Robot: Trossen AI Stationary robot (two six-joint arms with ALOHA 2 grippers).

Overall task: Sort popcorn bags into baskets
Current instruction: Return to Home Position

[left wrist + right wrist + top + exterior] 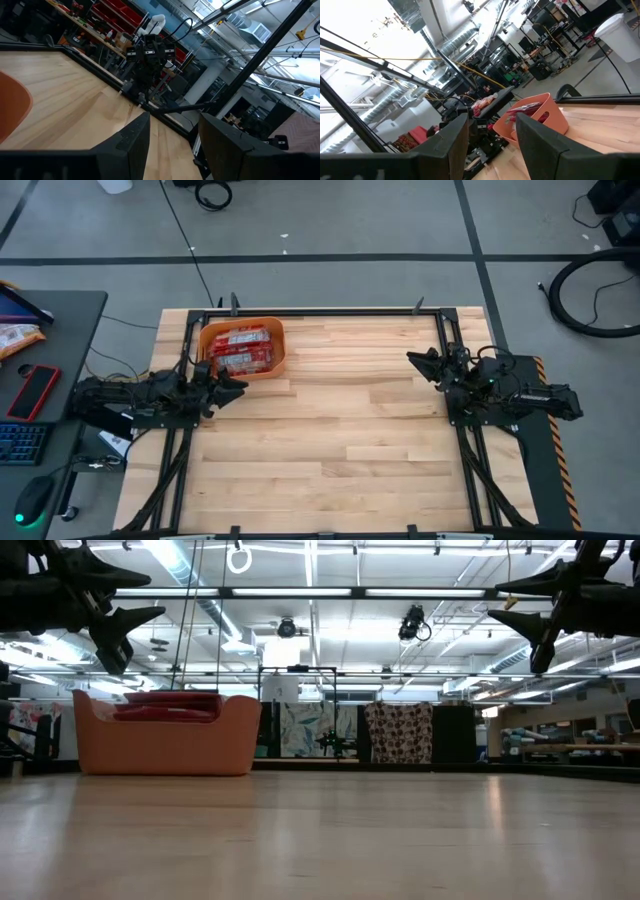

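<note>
The orange basket (243,348) stands near the table's far left corner, its base on the wood; it also shows in the low view (166,735) and the right wrist view (536,120). Red popcorn bags (240,348) lie stacked inside it, their tops showing above the rim (170,706). My left gripper (235,385) hovers open above the table just near-side of the basket, holding nothing. My right gripper (418,362) hovers open over the table's right side, far from the basket, also holding nothing.
Bare wood (340,420) spreads across the middle and near part of the table. A black frame rail (330,311) runs along the far edge. Beyond the left edge stands a grey desk with a red phone (34,391) and an orange snack bag (18,337).
</note>
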